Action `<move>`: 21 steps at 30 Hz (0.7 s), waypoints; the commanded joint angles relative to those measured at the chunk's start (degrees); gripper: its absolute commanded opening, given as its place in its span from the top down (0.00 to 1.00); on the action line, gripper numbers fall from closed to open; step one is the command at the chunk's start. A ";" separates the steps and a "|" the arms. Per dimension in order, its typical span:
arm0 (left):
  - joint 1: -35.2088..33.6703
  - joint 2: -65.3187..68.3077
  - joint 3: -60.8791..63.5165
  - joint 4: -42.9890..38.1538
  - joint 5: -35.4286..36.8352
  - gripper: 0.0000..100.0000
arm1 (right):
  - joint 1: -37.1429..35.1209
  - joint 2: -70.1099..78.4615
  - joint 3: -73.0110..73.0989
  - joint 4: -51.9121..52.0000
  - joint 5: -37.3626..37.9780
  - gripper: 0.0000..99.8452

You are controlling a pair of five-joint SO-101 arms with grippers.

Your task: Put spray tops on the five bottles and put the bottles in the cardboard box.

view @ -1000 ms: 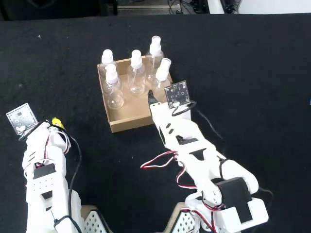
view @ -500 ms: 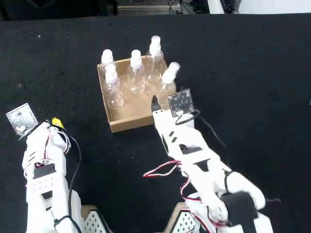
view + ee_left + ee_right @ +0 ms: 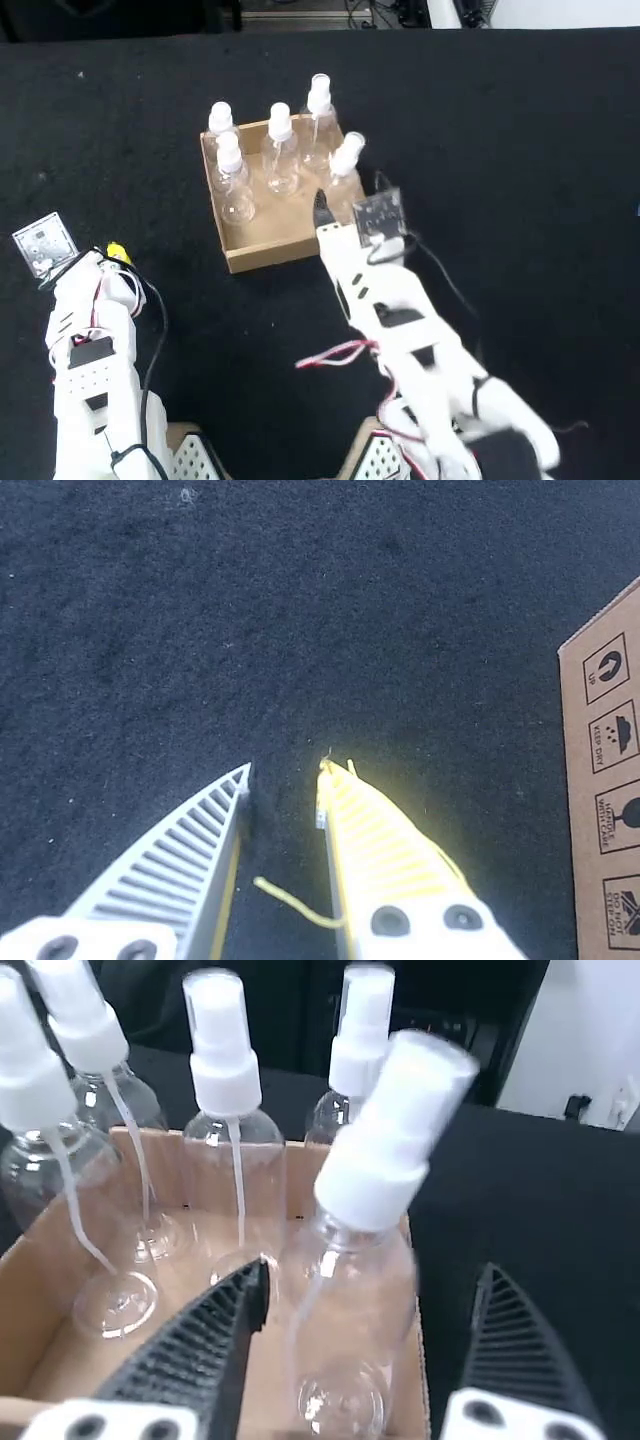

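Observation:
A cardboard box (image 3: 268,256) holds five clear bottles with white spray tops. Three of them stand upright along its far side (image 3: 221,124) (image 3: 280,130) (image 3: 319,100), and another (image 3: 231,168) is nearer the front. The fifth bottle (image 3: 344,168) (image 3: 352,1290) leans tilted at the box's right wall. My right gripper (image 3: 335,210) (image 3: 377,1270) is open at the box's near right corner, its black fingers (image 3: 205,1345) wide on either side of that bottle and apart from it. At the lower left my left gripper (image 3: 118,252) (image 3: 286,770) hangs over bare cloth, open by a narrow gap, with nothing between its fingers.
Black cloth covers the whole table (image 3: 520,150). One printed side of the box (image 3: 603,780) lies to one side of the left gripper. Red and white cables (image 3: 330,355) trail beside the right arm.
The right arm has risen a little and shifted slightly to the right. The bottle nearest it still leans to the right against the box wall. The left arm has stayed still.

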 commanded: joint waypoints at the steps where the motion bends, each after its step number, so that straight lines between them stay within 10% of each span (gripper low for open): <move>1: 0.48 -0.88 -0.22 -1.41 -0.70 0.90 | 0.88 -10.77 3.91 0.18 0.09 0.72; 14: 0.40 -0.88 -0.22 -0.97 -3.08 0.98 | 8.09 -38.29 9.27 25.05 0.44 0.73; 21: 0.57 -0.88 -0.13 -0.88 -3.87 0.97 | 18.02 -54.55 12.62 38.33 0.44 0.99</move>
